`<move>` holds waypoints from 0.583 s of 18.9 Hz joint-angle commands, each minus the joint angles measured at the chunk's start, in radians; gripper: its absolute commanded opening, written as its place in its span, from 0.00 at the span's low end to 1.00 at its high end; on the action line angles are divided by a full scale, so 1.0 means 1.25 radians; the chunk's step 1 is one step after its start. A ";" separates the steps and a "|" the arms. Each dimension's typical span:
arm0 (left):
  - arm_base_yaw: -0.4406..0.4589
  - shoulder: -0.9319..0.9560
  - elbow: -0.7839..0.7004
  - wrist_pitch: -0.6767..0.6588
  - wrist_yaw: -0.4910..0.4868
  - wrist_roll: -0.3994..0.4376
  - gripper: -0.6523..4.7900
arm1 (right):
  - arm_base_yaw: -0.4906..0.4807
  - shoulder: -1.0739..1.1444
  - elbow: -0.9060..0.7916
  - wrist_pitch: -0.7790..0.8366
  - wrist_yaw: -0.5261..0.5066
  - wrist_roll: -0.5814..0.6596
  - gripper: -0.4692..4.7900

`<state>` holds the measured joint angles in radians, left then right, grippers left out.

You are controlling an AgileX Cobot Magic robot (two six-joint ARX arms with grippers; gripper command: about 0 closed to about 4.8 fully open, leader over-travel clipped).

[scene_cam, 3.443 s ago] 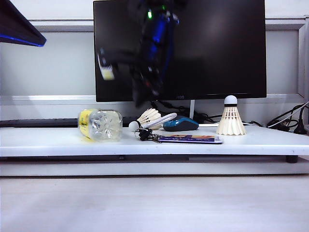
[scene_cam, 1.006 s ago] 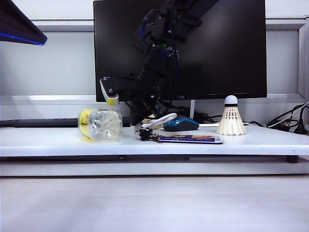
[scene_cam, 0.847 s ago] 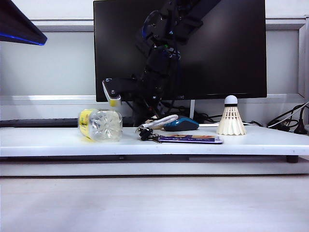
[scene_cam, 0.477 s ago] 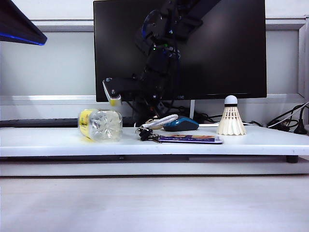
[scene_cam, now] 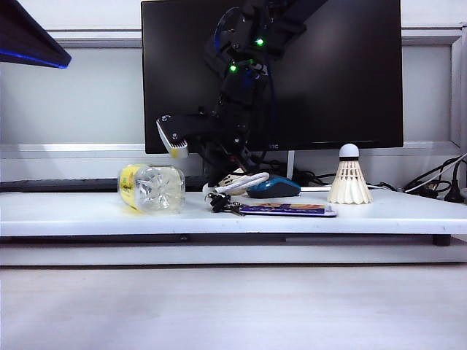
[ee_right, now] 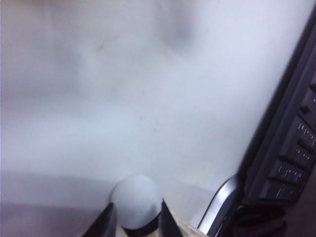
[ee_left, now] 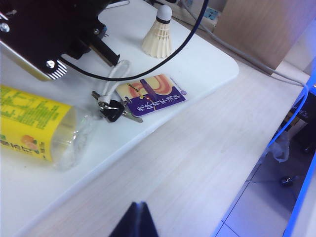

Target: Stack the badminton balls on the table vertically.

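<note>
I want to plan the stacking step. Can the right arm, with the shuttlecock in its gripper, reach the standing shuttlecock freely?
Probably yes. The right gripper grips one shuttlecock by its cork, and the standing shuttlecock is upright with nothing over its tip; only the blue mouse lies between, low.

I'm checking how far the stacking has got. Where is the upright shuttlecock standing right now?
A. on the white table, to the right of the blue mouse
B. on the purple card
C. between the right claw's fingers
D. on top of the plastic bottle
A: the upright shuttlecock stands skirt-down on the white table, right of the blue mouse; the right claw grips the other shuttlecock's cork tip.
</note>
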<state>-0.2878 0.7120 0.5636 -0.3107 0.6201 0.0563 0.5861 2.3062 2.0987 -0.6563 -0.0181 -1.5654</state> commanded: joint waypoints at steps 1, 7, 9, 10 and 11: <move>-0.001 -0.001 0.003 0.010 0.004 0.006 0.11 | -0.001 -0.004 0.004 0.000 0.026 -0.031 0.31; -0.001 -0.001 0.002 0.010 0.010 0.005 0.11 | -0.004 -0.004 0.003 -0.002 0.034 -0.068 0.31; -0.001 -0.001 0.003 0.010 0.010 0.006 0.11 | -0.005 -0.004 0.003 -0.002 0.034 -0.068 0.32; -0.001 -0.001 0.003 0.010 0.011 0.005 0.11 | -0.006 -0.004 0.002 -0.002 0.034 -0.068 0.34; -0.001 -0.001 0.003 0.010 0.012 0.005 0.11 | -0.007 -0.003 0.001 -0.002 0.034 -0.068 0.36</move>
<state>-0.2878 0.7120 0.5636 -0.3107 0.6212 0.0563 0.5797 2.3062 2.0983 -0.6567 0.0261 -1.6478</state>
